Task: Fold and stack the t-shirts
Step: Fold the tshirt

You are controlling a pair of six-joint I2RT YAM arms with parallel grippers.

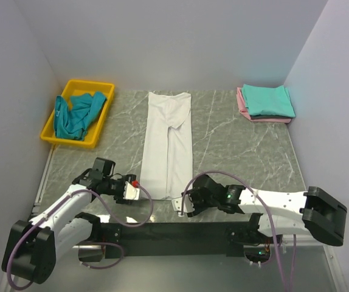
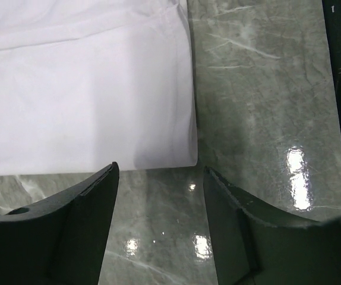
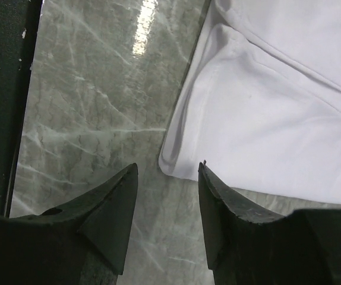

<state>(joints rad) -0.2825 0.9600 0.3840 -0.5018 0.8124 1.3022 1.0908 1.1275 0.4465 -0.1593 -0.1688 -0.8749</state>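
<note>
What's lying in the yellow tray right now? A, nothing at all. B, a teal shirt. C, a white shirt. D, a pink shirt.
B: a crumpled teal shirt lies inside the yellow tray, while the white shirt lies folded into a long strip on the middle of the table.

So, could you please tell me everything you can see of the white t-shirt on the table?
The white t-shirt is plain, with no print, and looks like soft cotton. It is folded lengthwise into a long narrow strip with layered edges showing. It lies flat on the grey marbled table, running from far to near. Its near corners sit just ahead of the open left gripper and right gripper, and neither grips it. Nothing else touches it.
</note>
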